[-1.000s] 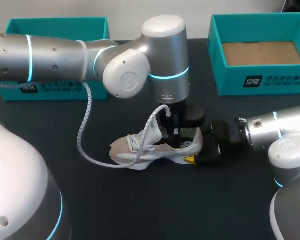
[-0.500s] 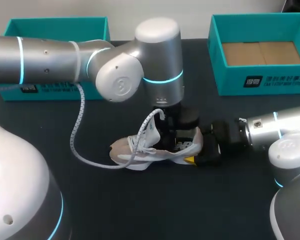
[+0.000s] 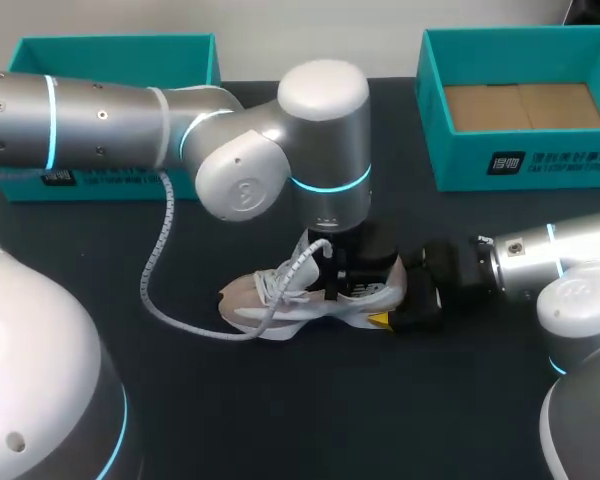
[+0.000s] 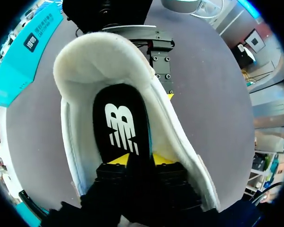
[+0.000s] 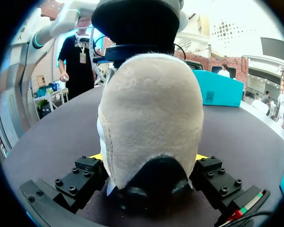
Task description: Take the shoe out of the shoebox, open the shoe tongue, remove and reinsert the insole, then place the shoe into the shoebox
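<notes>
1. A low beige-and-white mesh sneaker (image 3: 280, 303) is lying on its sole on the black table top (image 3: 280, 410), outside both boxes; its toe is pointing to my left and its heel to my right; its white laces (image 3: 280, 280) are bunching loosely over the front.
2. The left gripper (image 4: 139, 160) is reaching straight down into the sneaker's opening; in the left wrist view its two yellow tips are sitting close together inside the padded white collar; they are pinching the near end of a black foam insole (image 4: 122, 125) with a white logo, which is running up edge-on between them and filling the gap; the rest of the insole is lying flat towards the heel cup.
3. The right gripper (image 5: 149, 160) is coming in low from my right and clamping the sneaker's heel; in the right wrist view one yellow tip is pressing on each flank of the fuzzy beige heel, so it is grasping the sneaker from two sides.
4. A teal cardboard box (image 3: 115, 45) is standing at the far left, partly behind the left arm; a second teal box (image 3: 525, 170) is standing open at the far right, showing a brown cardboard floor; both are well apart from the sneaker.
5. A white coiled cable (image 3: 160, 270) is hanging from the left arm and looping down just beside the sneaker's toe.
</notes>
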You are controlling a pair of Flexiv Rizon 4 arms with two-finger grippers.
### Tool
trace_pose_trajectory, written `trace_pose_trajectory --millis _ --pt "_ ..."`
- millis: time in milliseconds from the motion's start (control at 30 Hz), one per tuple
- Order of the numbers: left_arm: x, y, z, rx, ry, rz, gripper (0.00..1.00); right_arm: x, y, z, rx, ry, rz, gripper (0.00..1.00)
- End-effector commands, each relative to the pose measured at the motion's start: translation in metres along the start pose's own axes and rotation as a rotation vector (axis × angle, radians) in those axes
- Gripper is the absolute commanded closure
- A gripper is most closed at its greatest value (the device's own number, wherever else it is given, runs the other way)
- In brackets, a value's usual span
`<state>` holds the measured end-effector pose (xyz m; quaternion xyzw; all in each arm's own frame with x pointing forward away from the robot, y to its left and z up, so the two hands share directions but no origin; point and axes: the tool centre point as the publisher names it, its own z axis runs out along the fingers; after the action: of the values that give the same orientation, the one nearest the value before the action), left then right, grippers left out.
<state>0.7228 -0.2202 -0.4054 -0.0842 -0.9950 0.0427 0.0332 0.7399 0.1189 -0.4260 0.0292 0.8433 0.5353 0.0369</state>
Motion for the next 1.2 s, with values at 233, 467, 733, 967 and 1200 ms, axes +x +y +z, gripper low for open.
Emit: trace_pose_trajectory --millis 233,467,733,967,1200 --pt "0.0 0.009 -0.022 0.022 0.019 -0.015 1.0 0.002 -0.004 0.004 0.002 -0.002 0.0 1.0" --pt "0.002 0.012 -0.04 0.056 0.044 -0.014 1.0 0.002 -0.004 0.004 0.002 -0.002 0.0 1.0" --pt "0.004 0.019 -0.056 0.105 0.07 -0.033 1.0 0.002 -0.004 0.004 0.002 -0.002 0.0 1.0" --pt "0.006 0.035 -0.067 0.165 0.085 -0.069 1.0 0.002 -0.004 0.004 0.002 -0.002 0.0 1.0" --pt "0.008 0.035 -0.078 0.222 0.107 -0.082 1.0 0.002 -0.004 0.004 0.002 -0.002 0.0 1.0"
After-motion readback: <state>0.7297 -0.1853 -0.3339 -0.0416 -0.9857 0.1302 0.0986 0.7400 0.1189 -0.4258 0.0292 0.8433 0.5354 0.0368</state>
